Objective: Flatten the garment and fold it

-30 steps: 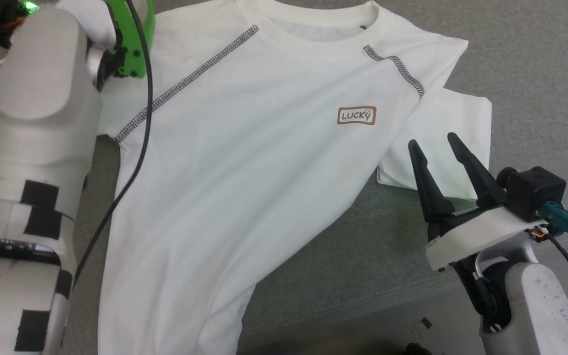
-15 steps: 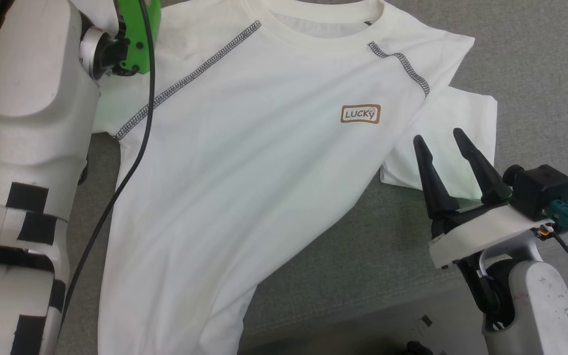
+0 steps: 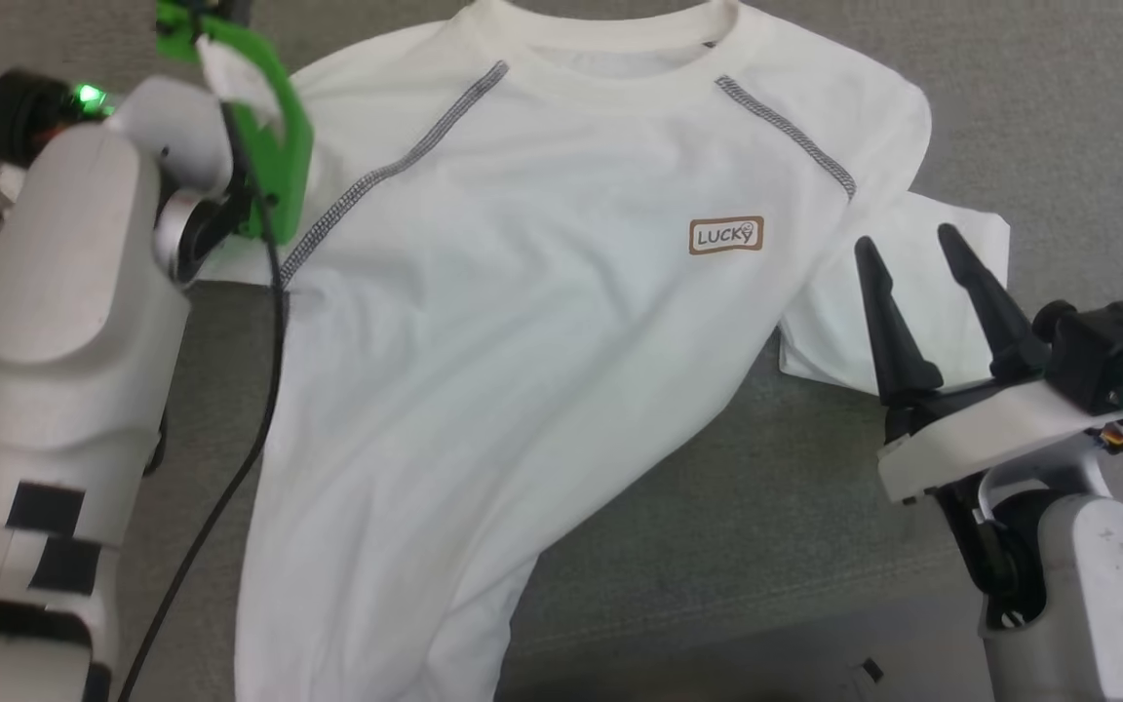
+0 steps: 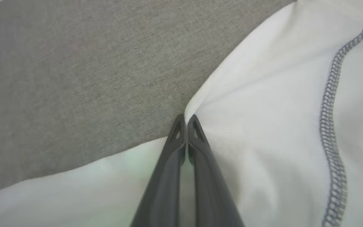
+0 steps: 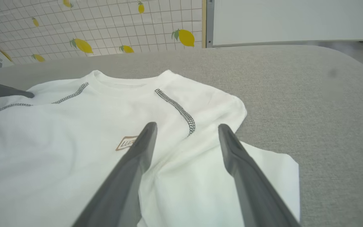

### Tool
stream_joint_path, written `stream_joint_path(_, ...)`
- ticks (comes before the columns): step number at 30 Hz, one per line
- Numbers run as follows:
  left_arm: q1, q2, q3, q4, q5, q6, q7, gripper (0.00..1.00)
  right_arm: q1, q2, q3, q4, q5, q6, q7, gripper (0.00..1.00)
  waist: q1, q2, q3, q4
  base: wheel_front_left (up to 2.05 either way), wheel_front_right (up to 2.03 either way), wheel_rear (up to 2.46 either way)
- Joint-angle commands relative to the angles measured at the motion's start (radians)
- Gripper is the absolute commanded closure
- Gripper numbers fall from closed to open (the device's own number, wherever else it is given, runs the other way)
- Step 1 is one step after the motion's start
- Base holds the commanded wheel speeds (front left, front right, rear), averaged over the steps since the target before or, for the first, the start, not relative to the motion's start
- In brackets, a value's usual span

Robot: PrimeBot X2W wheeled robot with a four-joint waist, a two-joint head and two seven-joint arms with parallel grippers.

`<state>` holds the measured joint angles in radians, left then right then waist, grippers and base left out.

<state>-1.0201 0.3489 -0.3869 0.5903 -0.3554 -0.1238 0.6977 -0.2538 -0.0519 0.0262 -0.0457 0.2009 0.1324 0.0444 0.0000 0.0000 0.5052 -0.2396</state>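
Flattening is the step in hand, I judge: the garment (image 3: 522, 322) lies face up on the grey desk (image 3: 717, 507), body mostly smooth, sleeves not yet spread. My left gripper (image 4: 186, 121) has its fingers pressed together, clamped on the edge of the left sleeve (image 4: 74, 186). My right gripper (image 3: 905, 236) hovers, fingers apart, over the right sleeve (image 3: 825, 331), which lies partly tucked under the body. Next I'd draw the left sleeve outward, gently, since thin cloth drags. The collar (image 3: 610, 44) points away from me, and the long axis slants toward my near left.
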Motion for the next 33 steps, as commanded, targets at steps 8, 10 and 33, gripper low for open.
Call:
stream_joint_path(8, 0.163, 0.07, 0.031, -0.071, -0.032, 0.003, -0.107, 1.0, -0.136, -0.014, -0.058, 0.033, -0.077, -0.002, 0.071, 0.0, 0.0, 0.0, -0.079, 0.114, 0.0, 0.0, 0.0)
stream_joint_path(10, 0.166, 0.067, 0.032, -0.091, -0.036, 0.003, -0.122, 1.0, -0.206, -0.029, -0.072, 0.072, -0.094, -0.002, 0.095, 0.0, 0.0, 0.0, -0.071, 0.126, 0.0, 0.0, 0.0)
stream_joint_path(33, 0.033, 0.031, -0.005, -0.123, -0.044, 0.007, -0.112, 1.0, -0.795, -0.174, 0.159, 0.726, -0.057, -0.002, 0.73, 0.21, 0.0, 0.0, 0.081, 0.202, 0.0, 0.0, 0.0)
